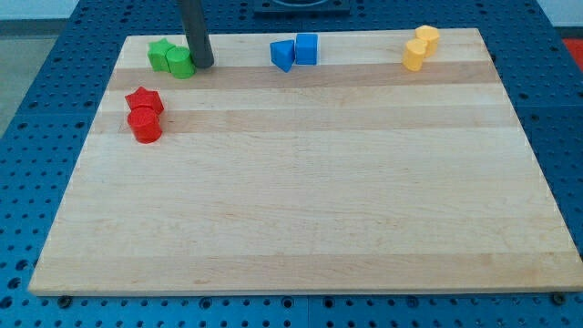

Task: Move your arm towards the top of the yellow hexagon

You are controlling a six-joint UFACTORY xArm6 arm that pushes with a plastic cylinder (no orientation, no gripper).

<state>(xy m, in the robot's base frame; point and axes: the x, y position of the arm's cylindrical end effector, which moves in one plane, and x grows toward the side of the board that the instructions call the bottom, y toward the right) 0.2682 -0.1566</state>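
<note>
Yellow hexagon (pixel 425 37) sits far off at the board's top right corner, at about three o'clock from the tip (pixel 202 65). The tip has no jaws to open or shut; it is just a dark rod end. It stands right beside the green blocks (pixel 172 59), on their right side, maybe touching them. From near to far: two red blocks (pixel 144 113) lie closest, at the left. Farther back come the green pair, then two blue blocks (pixel 295 51) in between, then the yellow pair. The hexagon looks bright yellow, short and chunky. It touches another yellow block (pixel 414 56) just at seven o'clock. Its top side lies near the board (pixel 301 200) edge.
</note>
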